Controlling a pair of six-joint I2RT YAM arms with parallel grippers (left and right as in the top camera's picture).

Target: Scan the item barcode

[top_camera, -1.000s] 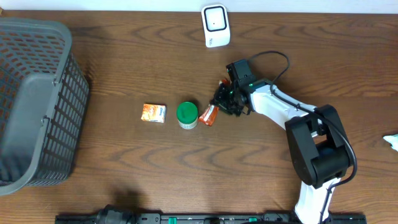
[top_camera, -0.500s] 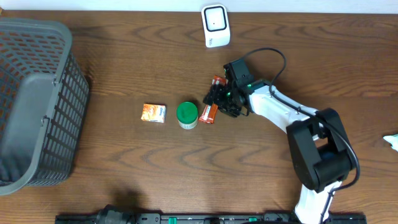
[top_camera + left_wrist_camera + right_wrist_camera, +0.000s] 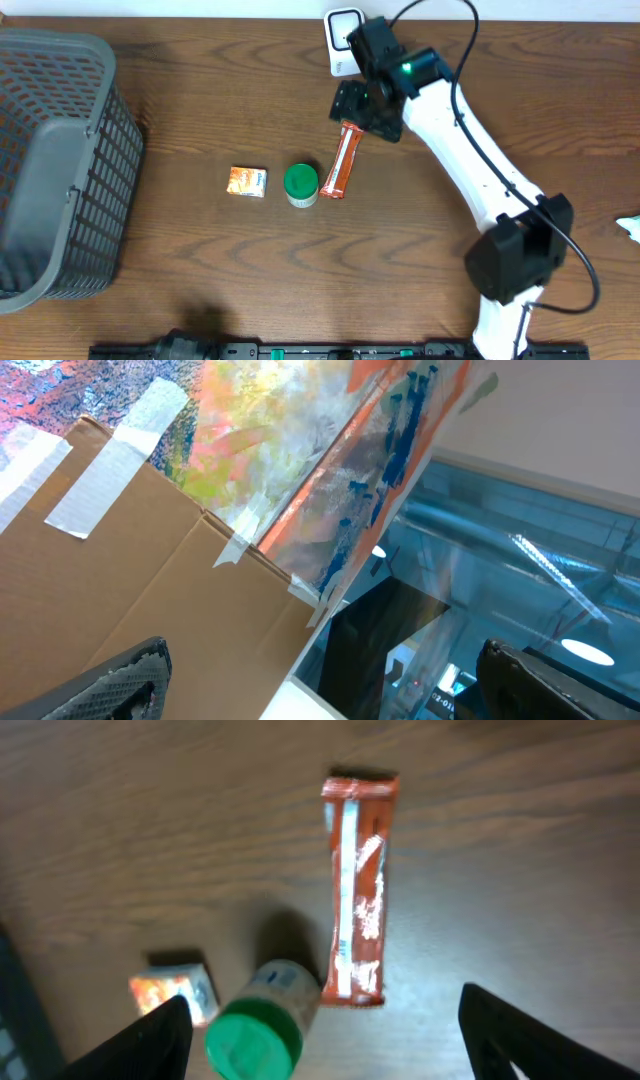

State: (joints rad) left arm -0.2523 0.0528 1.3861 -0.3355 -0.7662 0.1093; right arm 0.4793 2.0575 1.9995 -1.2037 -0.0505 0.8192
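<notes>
The item, a red-orange snack bar (image 3: 341, 160) in a wrapper, lies flat on the wooden table with nothing holding it. It also shows in the right wrist view, where the bar (image 3: 357, 890) runs lengthwise below the camera. My right gripper (image 3: 362, 112) hangs open above the bar's far end, its fingers (image 3: 520, 1035) wide apart and empty. The white barcode scanner (image 3: 340, 35) stands at the table's back edge, partly hidden behind the right arm. My left gripper (image 3: 320, 655) is open and faces cardboard and a window, away from the table.
A green-lidded jar (image 3: 301, 185) stands just left of the bar's near end, with a small orange box (image 3: 247, 181) further left. A grey mesh basket (image 3: 60, 170) fills the left side. The jar (image 3: 262, 1025) and the box (image 3: 175, 995) also show in the right wrist view.
My right gripper opened and let go of the bar, which now lies flat. The arm then rose and moved back toward the scanner.
</notes>
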